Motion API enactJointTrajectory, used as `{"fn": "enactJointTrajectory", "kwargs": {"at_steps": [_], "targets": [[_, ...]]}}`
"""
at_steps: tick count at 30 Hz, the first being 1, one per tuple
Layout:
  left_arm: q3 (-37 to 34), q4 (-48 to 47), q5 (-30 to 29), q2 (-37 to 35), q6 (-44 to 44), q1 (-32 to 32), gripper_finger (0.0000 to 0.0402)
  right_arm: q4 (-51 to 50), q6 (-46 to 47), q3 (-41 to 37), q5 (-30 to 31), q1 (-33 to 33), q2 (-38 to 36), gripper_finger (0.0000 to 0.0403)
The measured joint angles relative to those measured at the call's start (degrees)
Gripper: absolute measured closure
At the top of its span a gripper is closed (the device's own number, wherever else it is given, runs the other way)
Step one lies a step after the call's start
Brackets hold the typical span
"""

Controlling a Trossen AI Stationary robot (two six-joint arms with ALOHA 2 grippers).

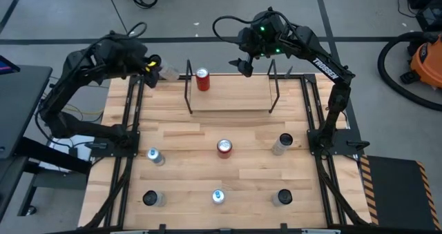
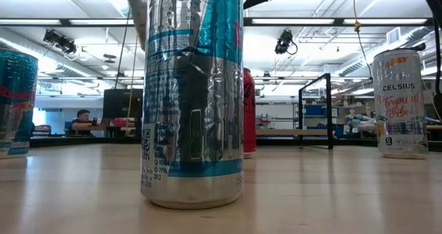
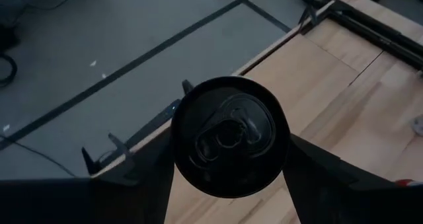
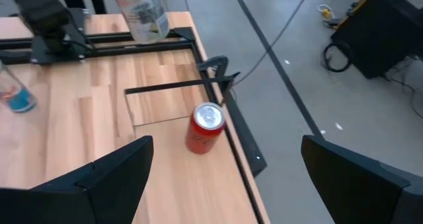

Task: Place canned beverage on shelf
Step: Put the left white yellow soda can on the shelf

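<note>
My left gripper [image 1: 156, 67] is over the table's far left corner, shut on a pale silver can [image 1: 168, 73], which also shows in the right wrist view [image 4: 142, 12]. The shelf [image 1: 231, 101], thin black rods around a light wood board, stands at the far middle. A red can [image 1: 202, 79] stands upright on the board's far left corner [image 4: 205, 128]. My right gripper [image 1: 245, 67] hangs open above the shelf's far edge, right of the red can, with nothing between its fingers [image 4: 99, 178]. My left gripper pinches the silver can between its two fingers, one on each side of its wall just behind the top rim [image 3: 283, 151]. The can lies along the fingers, its top [image 3: 230, 137] turned back toward the wrist. It is lifted clear of the table and tilted.
Several more cans stand on the near half of the table: a red one [image 1: 224, 148], silver ones [image 1: 155, 157] [image 1: 282, 144] and a near row [image 1: 218, 196]. Black rails [image 1: 131, 123] [image 1: 314, 117] run along both sides. In the low view a silver-blue can [image 2: 192, 96] fills the foreground.
</note>
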Motion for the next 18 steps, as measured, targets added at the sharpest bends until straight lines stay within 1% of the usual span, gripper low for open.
{"fn": "enactJointTrajectory", "kwargs": {"at_steps": [3,8,14,18], "targets": [[0.0,1.3,0.9,1.7,1.4,0.0,0.0162,0.1,0.0,0.0,2.0,0.0,0.0,0.0009],[0.0,5.7,3.8,7.3,4.5,-0.7,0.0162,0.1,0.0,0.0,5.6,-0.3,-0.8,0.0009],[0.0,12.2,7.4,15.2,8.8,-2.1,0.0162,-0.1,0.0,0.1,5.9,-2.0,-1.5,0.0009],[0.0,14.5,7.9,20.4,10.5,-2.9,0.0162,-0.6,0.0,0.1,5.8,-3.1,-1.6,0.0009]]}}
